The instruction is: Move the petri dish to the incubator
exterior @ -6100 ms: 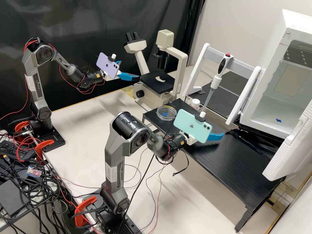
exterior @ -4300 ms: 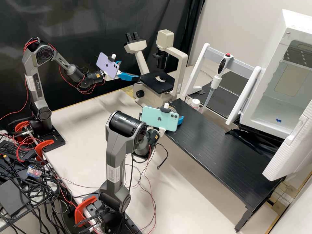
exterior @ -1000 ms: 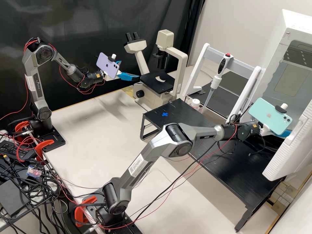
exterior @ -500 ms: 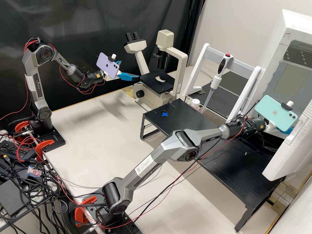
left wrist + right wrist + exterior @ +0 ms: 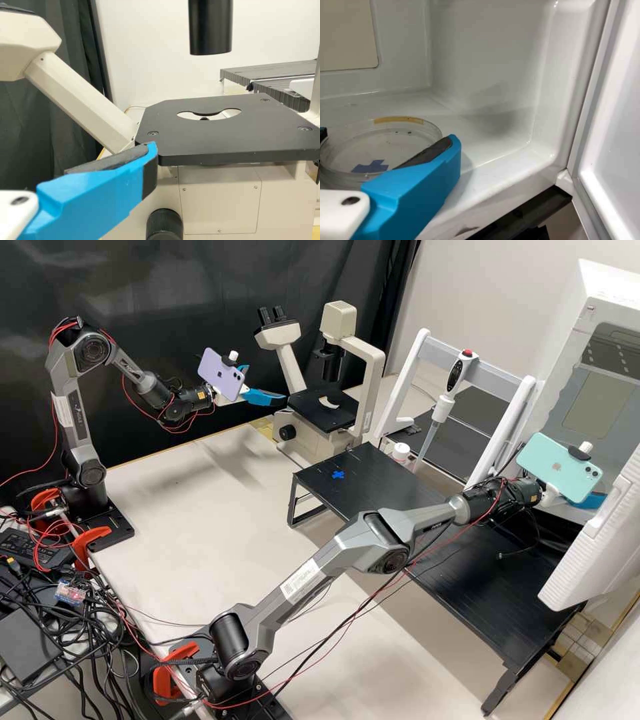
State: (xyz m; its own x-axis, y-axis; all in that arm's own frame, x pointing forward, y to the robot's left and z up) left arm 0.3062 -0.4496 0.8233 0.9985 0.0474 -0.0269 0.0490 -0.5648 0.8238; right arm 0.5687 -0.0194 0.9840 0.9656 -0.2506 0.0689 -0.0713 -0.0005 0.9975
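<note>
The right gripper (image 5: 591,501) has its two blue jaws, lined with dark pads, closed against opposite sides of one petri dish (image 5: 357,145), inside the incubator (image 5: 603,283). The dish is clear, round and shallow, with one tan strip on its rim; one blue cross (image 5: 370,166) shows through it. Whether its base touches the incubator floor, I cannot tell. The incubator has smooth, glossy white walls, and its one ribbed door (image 5: 593,553) stands open.

Well apart from the incubator, the left gripper (image 5: 267,383) has its two blue jaws spread, near one microscope (image 5: 373,373) of cream casing and flat black stage.

Just beside the incubator is a grooved black surface (image 5: 480,573) bearing a second blue cross (image 5: 338,475). Between incubator and microscope, one slim pipette (image 5: 455,377) hangs tilted on one white-and-grey frame (image 5: 425,353), with one small white-capped container (image 5: 401,451) near it. Two phones, one mint (image 5: 557,467) and one purple (image 5: 221,373), ride on the arms, one each.
</note>
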